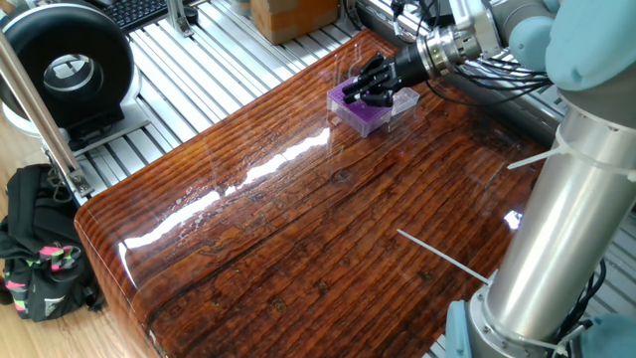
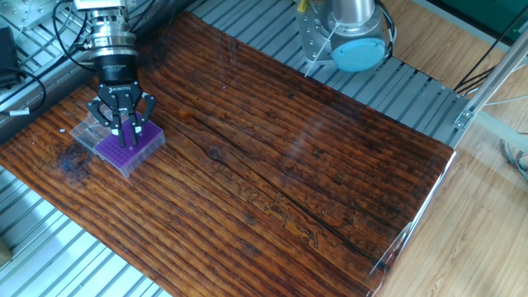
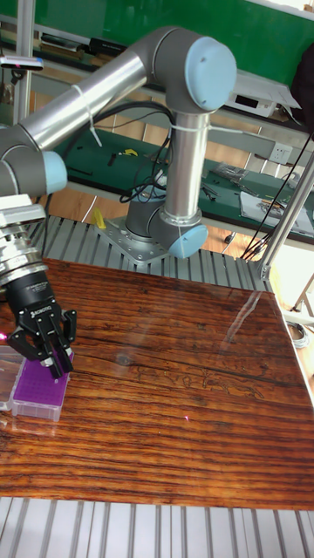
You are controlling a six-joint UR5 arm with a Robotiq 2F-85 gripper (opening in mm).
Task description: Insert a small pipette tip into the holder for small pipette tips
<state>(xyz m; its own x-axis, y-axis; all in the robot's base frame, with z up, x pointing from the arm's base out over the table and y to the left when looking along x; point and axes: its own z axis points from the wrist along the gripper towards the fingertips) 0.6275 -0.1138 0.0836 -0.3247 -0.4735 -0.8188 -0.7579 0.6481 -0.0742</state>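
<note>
The holder for small pipette tips [image 1: 370, 117] is a small purple rack in a clear plastic box, standing near the far corner of the wooden table [image 1: 298, 229]. It also shows as the purple holder [image 2: 124, 155] and holder [image 3: 39, 397] in the two other views. My gripper [image 2: 128, 139] slants down just above the rack's top, its black fingers drawn close together. The gripper [image 1: 356, 94] covers part of the rack, and the gripper [image 3: 59, 366] hangs over its far end. I cannot make out a small pipette tip between the fingers.
The arm's base [image 2: 351, 37] is bolted on the slatted metal bench beside the table. A black round device [image 1: 65, 65] and a cardboard box [image 1: 293, 15] stand off the table. A black bag [image 1: 35, 254] lies on the floor.
</note>
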